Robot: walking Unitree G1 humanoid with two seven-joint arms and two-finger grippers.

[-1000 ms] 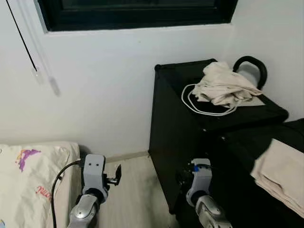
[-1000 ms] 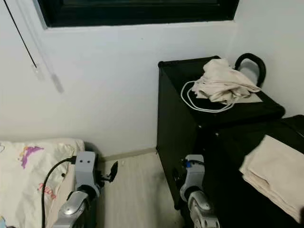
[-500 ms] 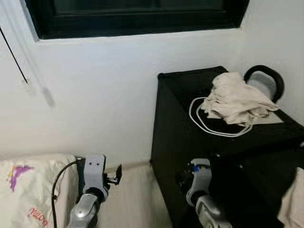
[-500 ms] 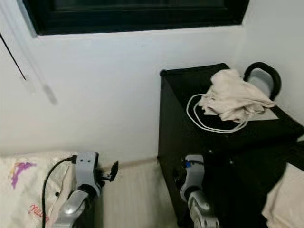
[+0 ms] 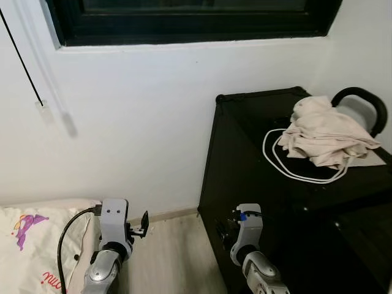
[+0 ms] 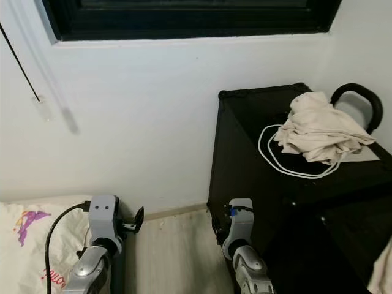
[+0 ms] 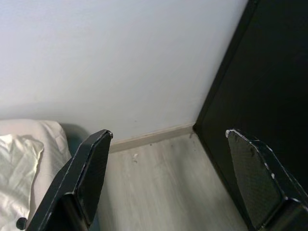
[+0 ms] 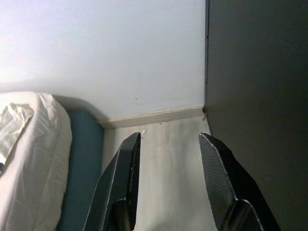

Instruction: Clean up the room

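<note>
A crumpled beige cloth (image 5: pixel 331 133) lies on top of a tall black cabinet (image 5: pixel 245 184) in the room's right corner, with a looped white cable (image 5: pixel 288 168) beside and partly under it. A black curved handle (image 5: pixel 362 99) rises behind the cloth. Both arms hang low. My left gripper (image 7: pixel 168 135) is open over the pale wooden floor (image 7: pixel 159 178), between the bed and the cabinet. My right gripper (image 8: pixel 169 137) is open too, close to the cabinet's side, with nothing between its fingers.
A bed with white printed bedding (image 5: pixel 30 245) fills the lower left. A narrow strip of floor (image 5: pixel 174 257) runs between bed and cabinet up to the white wall (image 5: pixel 135 122). A black window frame (image 5: pixel 184 24) and a blind cord (image 5: pixel 24 61) are above.
The camera has swung left, so the cabinet sits further right in the picture and the folded beige cloth at lower right has slid almost out of view. Both arms hang as before.
</note>
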